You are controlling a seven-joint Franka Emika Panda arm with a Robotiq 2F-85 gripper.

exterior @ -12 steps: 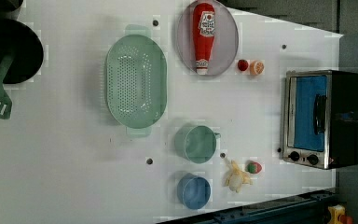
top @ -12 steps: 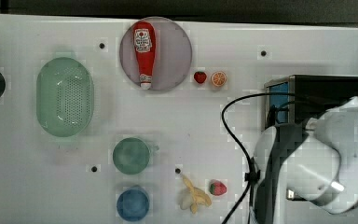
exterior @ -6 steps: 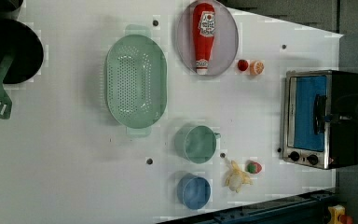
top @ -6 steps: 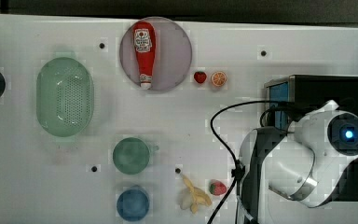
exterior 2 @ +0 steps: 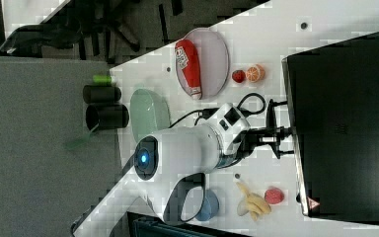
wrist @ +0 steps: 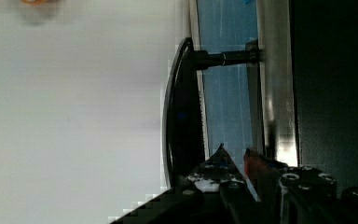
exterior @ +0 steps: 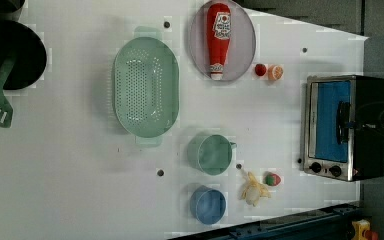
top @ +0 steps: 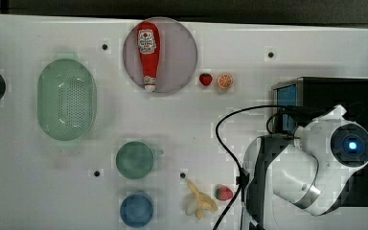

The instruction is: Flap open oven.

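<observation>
The oven (exterior: 367,127) stands at the left view's right, its blue-tinted door (exterior: 330,125) lying closed against the silver frame. A dark bar handle (wrist: 182,116) stands off the door on a short post. My gripper (wrist: 235,156) reaches over the oven's black top (exterior 2: 345,123) to the handle (exterior: 341,122). In the wrist view both fingertips (wrist: 221,156) lie in the gap between the handle and the door glass (wrist: 223,93). They stand a narrow way apart with nothing between them. The white arm (top: 316,163) covers the oven's front half in the top view.
A black cable (top: 225,143) loops beside the arm. Near the oven lie a banana (exterior: 254,189), two strawberries (exterior: 272,178) (exterior: 260,69) and an orange half (exterior: 275,72). Farther off are a plate (exterior: 245,30) with a ketchup bottle (exterior: 218,37), a green colander (exterior: 146,92), two cups (exterior: 209,154) (exterior: 207,205) and a black pan (exterior: 10,55).
The arm has stayed over the oven, and the gripper has come down to the door handle. The door has stayed closed.
</observation>
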